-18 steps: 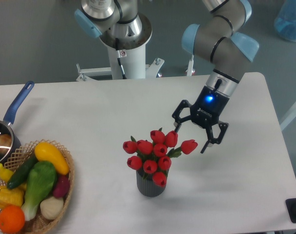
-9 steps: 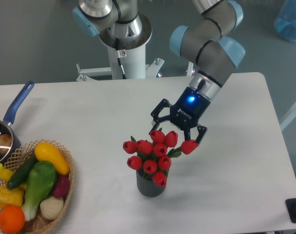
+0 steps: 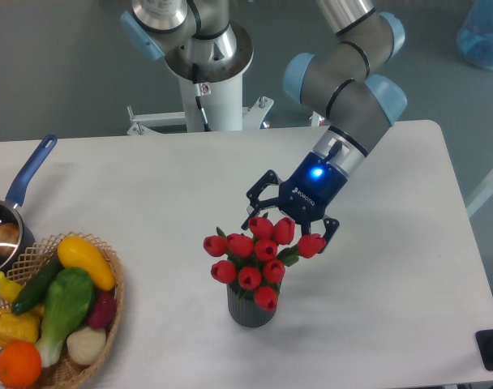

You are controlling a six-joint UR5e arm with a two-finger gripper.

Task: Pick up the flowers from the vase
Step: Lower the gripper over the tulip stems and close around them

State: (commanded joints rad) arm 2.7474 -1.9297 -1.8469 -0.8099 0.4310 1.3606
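White table [image 3: 149,186] carries, nearest, a short dark grey ribbed vase [image 3: 250,310] holding the bunch of red tulip buds [image 3: 259,251]. Behind, the black two-finger gripper [image 3: 285,228] stands spread apart over the top buds (nothing clamped). Closing this high may pinch only heads, so stems slip or the vase tips.

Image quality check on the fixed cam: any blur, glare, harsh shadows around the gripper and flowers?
Fixed camera: sharp overall, no motion blur on the gripper; the flowers crisp and saturated. Lighting soft and even, only a faint shadow under the vase. No glare on the table; blue LED on the wrist reads clearly.
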